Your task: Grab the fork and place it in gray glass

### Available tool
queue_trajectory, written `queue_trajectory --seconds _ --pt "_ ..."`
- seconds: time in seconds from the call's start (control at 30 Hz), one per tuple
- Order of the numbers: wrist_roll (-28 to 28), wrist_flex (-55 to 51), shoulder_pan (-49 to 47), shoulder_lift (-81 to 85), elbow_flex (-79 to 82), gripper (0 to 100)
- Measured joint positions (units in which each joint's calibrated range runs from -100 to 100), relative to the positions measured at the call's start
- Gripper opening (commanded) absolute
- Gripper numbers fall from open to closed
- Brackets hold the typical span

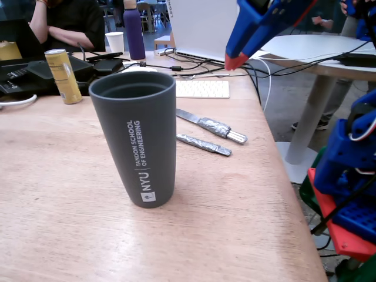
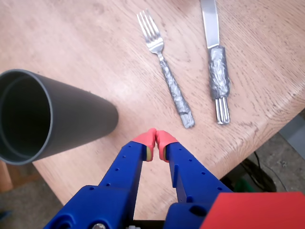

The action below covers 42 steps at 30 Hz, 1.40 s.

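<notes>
Hand (image 2: 155,138) is hanging up in the air over the worktop (image 2: 95,52), blue fingers w/ red tips pressed together, nothing between them. In fixed view the hand (image 1: 236,60) is showing at top, well above the cutlery.

Wrist view: just ahead of the tips & slightly right, the fork (image 2: 166,69) is lying flat on the wood, foil-wrapped handle end nearest the hand, tines pointing away. Not touching the hand. Further right, beside the fork & roughly parallel, a knife (image 2: 217,67) w/ foil on its handle is lying near the worktop edge, blade pointing away too.

Ahead-left of the hand, the gray glass (image 2: 45,119) is standing upright, open mouth facing the camera, looking empty inside. In fixed view the glass (image 1: 141,144) is sitting nearer the camera than the fork (image 1: 204,144), apart from it.

Far side of the worktop in fixed view: yellow can (image 1: 63,76), white keyboard (image 1: 202,89), paper cup (image 1: 115,42).
</notes>
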<state>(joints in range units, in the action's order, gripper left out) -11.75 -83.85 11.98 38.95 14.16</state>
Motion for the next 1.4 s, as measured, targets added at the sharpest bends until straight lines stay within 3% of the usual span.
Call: queue_trajectory --seconds 0.17,0.3,0.47,0.8,0.93,1.07,1.4 --pt "0.5 0.1 0.0 0.0 0.0 0" --pt "5.7 0.2 0.0 -0.2 0.0 0" --pt "9.7 5.4 9.7 -6.6 -0.2 0" --pt "10.5 10.2 9.2 -20.0 -0.2 0" --pt "13.4 11.1 9.2 -27.0 -0.5 0" --pt "13.7 19.1 9.0 -35.5 -5.3 0" --pt "13.7 20.0 8.6 -45.0 -16.7 0"
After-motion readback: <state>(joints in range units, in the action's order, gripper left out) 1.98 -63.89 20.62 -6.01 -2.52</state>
